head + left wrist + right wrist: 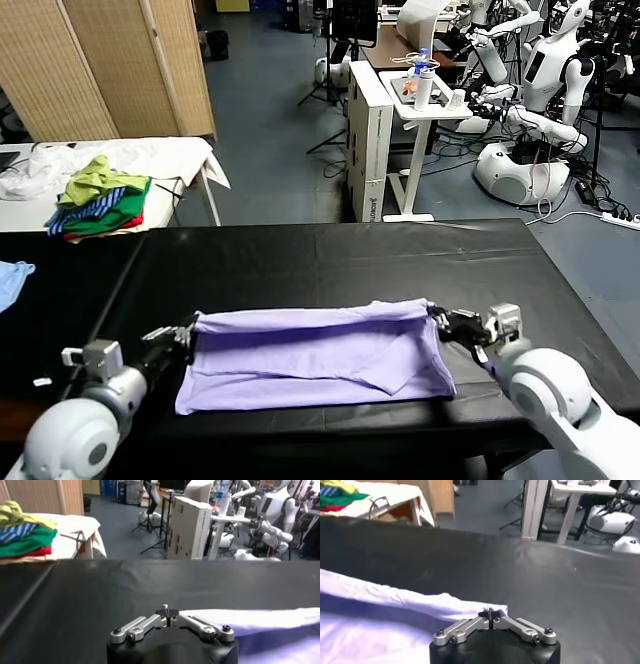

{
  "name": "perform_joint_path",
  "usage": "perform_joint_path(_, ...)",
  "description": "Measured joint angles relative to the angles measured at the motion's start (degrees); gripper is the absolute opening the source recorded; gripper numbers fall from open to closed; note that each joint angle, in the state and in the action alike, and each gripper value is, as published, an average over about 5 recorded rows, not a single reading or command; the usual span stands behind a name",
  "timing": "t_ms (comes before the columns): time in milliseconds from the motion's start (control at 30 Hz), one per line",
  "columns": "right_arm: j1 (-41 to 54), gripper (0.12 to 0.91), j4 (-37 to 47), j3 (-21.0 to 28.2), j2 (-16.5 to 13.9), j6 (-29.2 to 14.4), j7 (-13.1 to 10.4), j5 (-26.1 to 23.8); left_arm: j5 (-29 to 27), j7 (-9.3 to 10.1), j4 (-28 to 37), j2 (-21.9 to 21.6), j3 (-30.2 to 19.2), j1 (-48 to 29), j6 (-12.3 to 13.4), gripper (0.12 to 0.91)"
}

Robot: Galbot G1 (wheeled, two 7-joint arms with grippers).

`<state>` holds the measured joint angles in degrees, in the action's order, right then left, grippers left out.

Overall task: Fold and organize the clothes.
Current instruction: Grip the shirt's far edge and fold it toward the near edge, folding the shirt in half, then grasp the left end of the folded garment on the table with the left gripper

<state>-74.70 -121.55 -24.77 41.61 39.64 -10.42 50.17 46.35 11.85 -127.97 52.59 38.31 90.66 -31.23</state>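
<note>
Head view: shirt [315,355] lies folded lengthwise mid-bench [330,260]; left gripper [185,335] and right gripper [440,322] pinch its far corners, each clamped on cloth, probably to keep the fold taut.

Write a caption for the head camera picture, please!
Left end effector and right end effector pinch the lavender T-shirt.

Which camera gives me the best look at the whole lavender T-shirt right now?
The head view: the T-shirt lies folded lengthwise in a band between the left gripper and right gripper. The left wrist view shows only one end's edge; the right wrist view shows the other end.
</note>
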Motion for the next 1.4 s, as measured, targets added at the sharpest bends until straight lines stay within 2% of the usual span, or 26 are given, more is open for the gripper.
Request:
perform_joint_path(467,-4.6,0.140,-1.7,0.5,-0.6,0.0,0.2,-0.6,-3.5,-0.75,-1.9,3.1,2.5,9.1,-0.2,0.147)
perform_joint_path(633,-5.1,0.145,-2.1,0.9,-0.7,0.5,1.1,-0.8,-5.3,-1.18,-1.5,4.3,2.5,11.0,-0.1,0.147)
perform_joint_path(733,-5.8,0.204,-3.0,0.4,-1.1,1.2,1.9,-0.8,-6.1,-1.17,-1.6,5.0,2.4,11.8,-0.5,0.172)
perform_joint_path(833,-6.7,0.360,-4.3,-0.7,-1.5,1.7,2.1,-0.6,-6.7,-0.80,-2.2,5.7,2.3,12.5,-0.7,0.305)
perform_joint_path(1000,-8.7,0.682,-6.7,-3.7,-1.3,1.9,2.0,0.8,-6.8,0.39,-4.2,6.7,2.9,14.0,-2.0,0.628)
perform_joint_path(1100,-9.3,0.836,-7.6,-6.0,-0.6,0.8,1.8,1.3,-7.3,1.63,-5.7,7.4,3.6,14.8,-2.4,0.799)
perform_joint_path(1200,-8.4,0.897,-7.1,-7.0,0.6,-2.2,0.8,1.1,-7.4,3.02,-7.4,8.4,4.4,14.8,-1.2,0.889)
perform_joint_path(1400,-3.1,0.907,-2.4,-4.5,4.4,-6.9,-1.5,-1.8,-5.6,3.31,-7.7,10.1,3.9,11.4,1.1,0.906)
